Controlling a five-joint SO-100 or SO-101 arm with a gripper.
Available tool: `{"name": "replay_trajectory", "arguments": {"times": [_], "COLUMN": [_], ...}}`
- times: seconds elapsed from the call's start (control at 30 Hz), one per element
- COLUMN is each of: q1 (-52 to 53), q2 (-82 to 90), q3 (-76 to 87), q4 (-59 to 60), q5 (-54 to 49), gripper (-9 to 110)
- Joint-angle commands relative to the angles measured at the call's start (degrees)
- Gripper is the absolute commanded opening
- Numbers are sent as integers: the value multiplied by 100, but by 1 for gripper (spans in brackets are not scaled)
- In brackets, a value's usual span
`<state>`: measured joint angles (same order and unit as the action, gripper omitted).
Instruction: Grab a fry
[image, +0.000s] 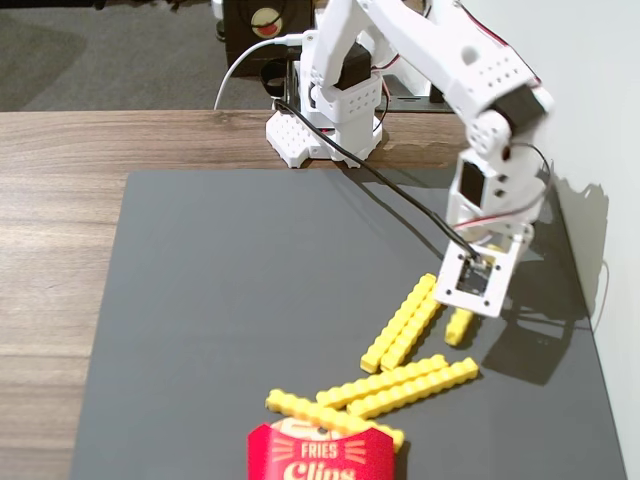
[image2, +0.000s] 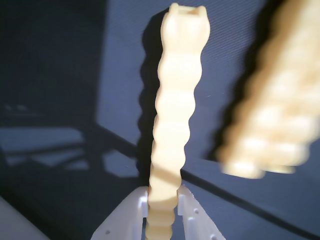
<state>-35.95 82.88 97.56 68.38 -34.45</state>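
Nearest in the fixed view is the red carton (image: 322, 455) at the bottom edge of the dark mat (image: 250, 300). One yellow fry pokes out from behind it. A bit farther, two more fries (image: 400, 385) lie side by side, pointing right and a little up. Farther again, another pair (image: 402, 322) leans up toward the arm.

Just right of that pair is the fry (image: 459, 326). Only its near end shows, because the white gripper (image: 478, 290) is right on top of it. The arm's base (image: 325, 125) stands at the far edge of the mat on the wooden table (image: 60, 140).

In the wrist view, the fry (image2: 175, 120) runs straight away from the gripper (image2: 162, 220), long and bumpy. Its near end sits between the two white fingers (image2: 131, 216). The fingers are narrow and close on both sides of it. They look like they are touching it, so the gripper seems to be holding the fry. A blurry fry (image2: 272, 115) lies to the right, close by but not in the grip.

I think the next move is to lift straight up, without bumping that neighbor.
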Motion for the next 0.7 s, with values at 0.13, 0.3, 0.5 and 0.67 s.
{"name": "replay_trajectory", "arguments": {"times": [0.13,0.3,0.5,0.67], "q1": [940,1433,1934,2373], "q2": [1169,1714,2294,2698], "q3": [-114,-114,0,0], "q4": [932,1415,1784,2145], "q5": [-1371,-2136,-2909,-3691], "gripper": [1,1,1,1]}}
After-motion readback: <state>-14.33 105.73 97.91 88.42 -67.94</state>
